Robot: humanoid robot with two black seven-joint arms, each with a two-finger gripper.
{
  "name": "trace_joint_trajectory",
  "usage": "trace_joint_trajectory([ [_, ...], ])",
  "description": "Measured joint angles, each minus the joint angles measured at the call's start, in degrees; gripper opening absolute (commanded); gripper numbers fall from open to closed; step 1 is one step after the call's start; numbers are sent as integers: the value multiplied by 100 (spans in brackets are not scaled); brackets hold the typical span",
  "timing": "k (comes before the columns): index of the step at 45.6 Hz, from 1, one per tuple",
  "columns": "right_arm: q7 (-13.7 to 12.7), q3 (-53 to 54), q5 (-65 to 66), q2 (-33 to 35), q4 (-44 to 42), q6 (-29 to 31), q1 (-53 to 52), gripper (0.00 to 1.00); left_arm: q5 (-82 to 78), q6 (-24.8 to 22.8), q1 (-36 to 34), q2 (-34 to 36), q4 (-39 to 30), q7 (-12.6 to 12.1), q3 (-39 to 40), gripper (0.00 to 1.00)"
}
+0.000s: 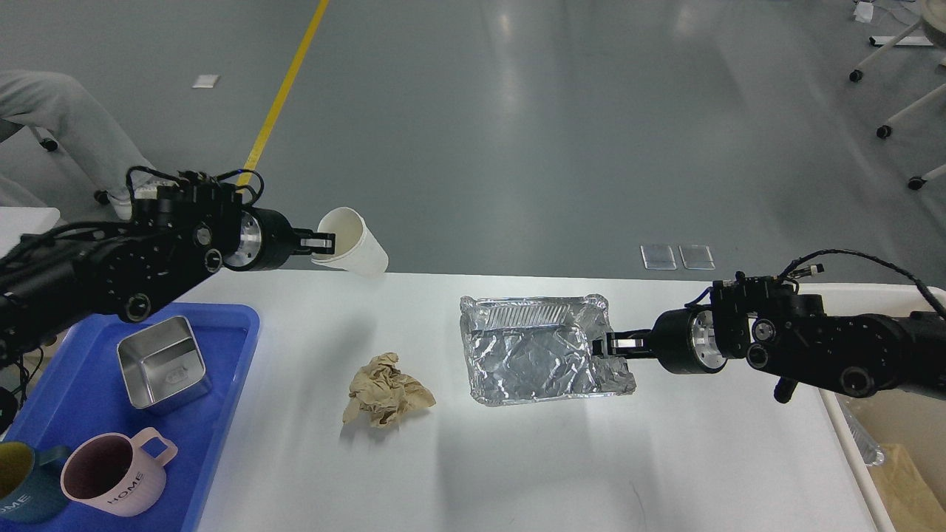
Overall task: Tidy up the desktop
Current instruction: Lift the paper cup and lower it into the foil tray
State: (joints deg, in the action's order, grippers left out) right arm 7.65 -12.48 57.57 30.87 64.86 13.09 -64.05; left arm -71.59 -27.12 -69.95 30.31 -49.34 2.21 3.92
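The white desktop (562, 458) fills the lower half of the head view. My left gripper (322, 243) is shut on the rim of a white paper cup (355, 253) and holds it tilted in the air above the desktop's far left part. My right gripper (604, 345) is shut on the right rim of a crumpled foil tray (536, 362) that it holds in the air above the middle of the desktop. A crumpled brown paper wad (384, 390) lies on the desktop left of the foil tray.
A blue plastic tray (222, 384) at the left holds a square steel container (162, 362), a pink mug (114, 473) and a dark blue mug (22, 493). A cream bin (857, 458) with foil and brown paper stands off the right edge.
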Motion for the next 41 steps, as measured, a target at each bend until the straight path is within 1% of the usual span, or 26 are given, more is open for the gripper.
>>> trace_joint_trajectory([
  [4, 0, 4, 0, -2, 1, 0, -15, 0, 107, -190, -380, 486, -615, -60, 96, 2],
  [10, 0, 8, 0, -2, 8, -2, -39, 0, 246, -641, -835, 1001, -1158, -158, 386, 3],
  [19, 1, 9, 0, -2, 16, -6, -46, 0, 563, -1245, -1483, 1552, -1517, -136, 655, 3],
  [28, 7, 11, 0, -9, 10, -6, -47, 0, 909, -1623, -2104, 2090, -1955, -64, 660, 4],
  [36, 8, 17, 0, -11, 15, -7, -100, 0, 1108, -1861, -2360, 2067, -2293, 19, 647, 4],
  [41, 15, 18, -11, -14, 25, -4, -158, 0, 1128, -1967, -2434, 1690, -2386, 63, 619, 5],
])
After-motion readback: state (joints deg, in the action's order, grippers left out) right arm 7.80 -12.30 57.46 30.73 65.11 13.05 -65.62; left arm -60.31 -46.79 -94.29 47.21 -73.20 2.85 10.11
